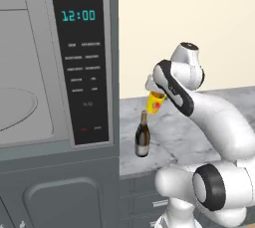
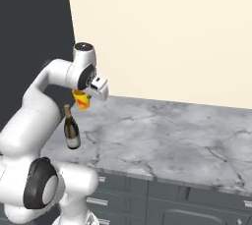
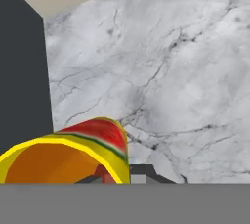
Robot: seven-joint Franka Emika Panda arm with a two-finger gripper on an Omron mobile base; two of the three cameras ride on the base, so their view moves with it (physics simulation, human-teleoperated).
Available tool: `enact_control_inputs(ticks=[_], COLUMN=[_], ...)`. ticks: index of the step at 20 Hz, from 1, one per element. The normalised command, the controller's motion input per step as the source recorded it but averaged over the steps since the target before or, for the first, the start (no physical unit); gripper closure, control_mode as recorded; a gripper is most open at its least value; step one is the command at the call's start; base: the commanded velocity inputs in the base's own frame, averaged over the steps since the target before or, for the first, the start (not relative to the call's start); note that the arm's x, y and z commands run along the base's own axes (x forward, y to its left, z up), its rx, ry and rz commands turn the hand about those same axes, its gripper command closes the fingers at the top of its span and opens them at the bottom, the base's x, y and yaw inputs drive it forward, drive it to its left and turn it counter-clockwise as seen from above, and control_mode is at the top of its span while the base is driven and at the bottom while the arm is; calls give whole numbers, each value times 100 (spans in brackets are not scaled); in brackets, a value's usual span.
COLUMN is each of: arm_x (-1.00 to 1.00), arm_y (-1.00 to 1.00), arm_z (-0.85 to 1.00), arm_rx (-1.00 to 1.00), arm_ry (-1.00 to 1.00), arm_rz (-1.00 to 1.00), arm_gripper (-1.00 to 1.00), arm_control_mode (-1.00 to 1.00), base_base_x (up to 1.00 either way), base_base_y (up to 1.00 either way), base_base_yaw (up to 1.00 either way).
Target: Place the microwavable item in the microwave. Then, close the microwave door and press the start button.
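In the left base view, the microwave [image 1: 55,67] fills the left of the frame, its cavity showing and its clock reading 12:00. Right of centre, the gripper [image 1: 152,91] hangs clenched on the yellow cup [image 1: 155,103], lifted above the marble counter [image 1: 174,127], apparently just above a dark wine bottle [image 1: 142,135] standing lower centre. The hand view puts the cup at lower left
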Motion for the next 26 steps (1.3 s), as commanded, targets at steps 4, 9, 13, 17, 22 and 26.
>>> enact_control_inputs(ticks=[4,9,13,17,22,26], arm_x=[-64,-37,-19,-95,-20,0], arm_y=[-17,-11,-14,-12,0,0], arm_z=[80,-10,-25,-2,0,0], arm_rx=[1,1,2,2,0,0], arm_ry=[-9,8,1,-18,-7,0], arm_rz=[-12,-10,0,0,0,0], arm_gripper=[100,100,100,100,100,100], arm_control_mode=[-100,-100,-100,-100,100,100], base_base_x=[0,0,0,0,-80,-100], base_base_y=[0,0,0,0,4,61], base_base_yaw=[0,0,0,0,0,0])
